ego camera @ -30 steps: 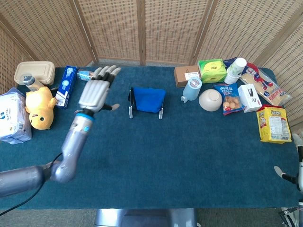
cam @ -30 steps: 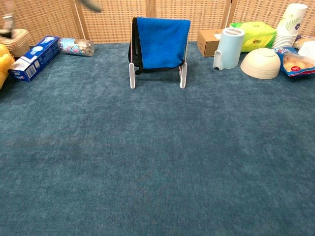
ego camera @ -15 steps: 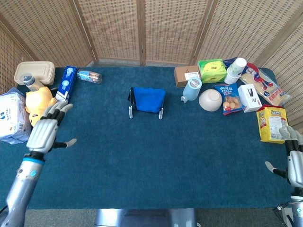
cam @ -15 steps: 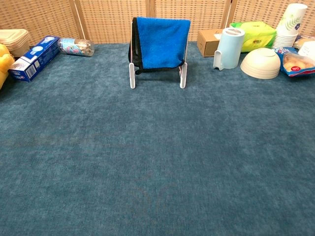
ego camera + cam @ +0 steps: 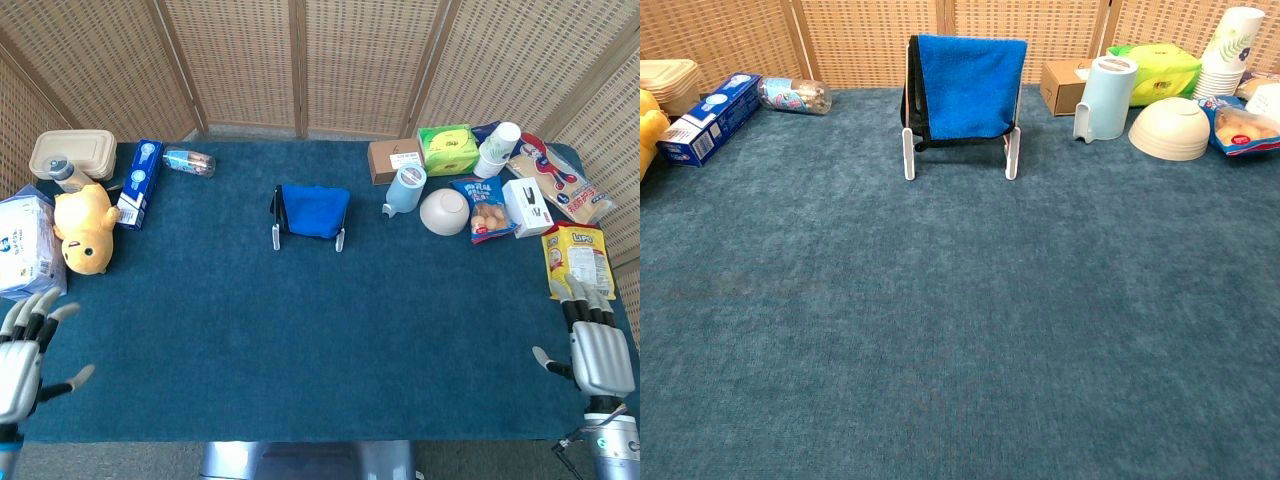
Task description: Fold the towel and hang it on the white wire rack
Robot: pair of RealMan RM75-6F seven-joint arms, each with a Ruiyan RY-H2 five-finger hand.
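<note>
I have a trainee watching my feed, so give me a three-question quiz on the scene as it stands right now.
1. True or false: the blue towel hangs draped over the white wire rack.
2. Multiple choice: what stands nearest the rack on its right side in the chest view? A) light blue jug B) yellow plush toy C) blue box
3. Fill in: the left robot hand and the right robot hand sit at the near corners of the table, both with fingers spread and holding ____.

Key: 1 true; 2 A; 3 nothing.
</note>
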